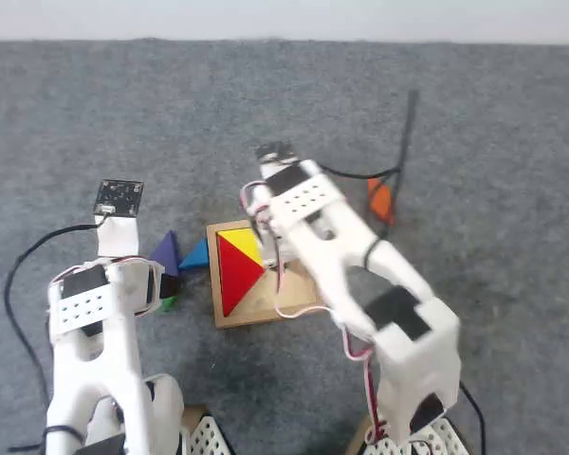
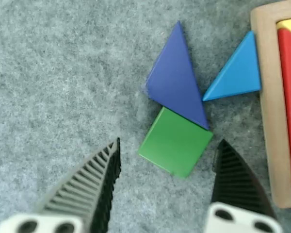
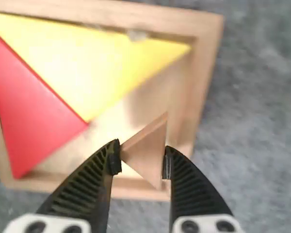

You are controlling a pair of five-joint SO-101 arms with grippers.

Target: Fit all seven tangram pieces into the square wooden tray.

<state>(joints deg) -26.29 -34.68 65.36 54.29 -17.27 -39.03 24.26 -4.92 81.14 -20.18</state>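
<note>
While clamping the tan triangle (image 3: 148, 155) in the right gripper (image 3: 141, 148) over the wooden tray (image 1: 266, 309), centre frame, judged mid-placement, needing lowering beside yellow triangle (image 3: 102, 63); noted left gripper (image 2: 170, 142) spread over green square (image 2: 177, 145).

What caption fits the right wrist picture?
Right gripper pinches a tan triangle over the wooden tray holding a red triangle and a yellow triangle.

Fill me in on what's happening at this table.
The right gripper holds a tan triangle over the wooden tray, where a red triangle and a yellow triangle already lie. The left gripper hangs open over a green square on the grey mat, next to a purple triangle and a blue triangle.
</note>
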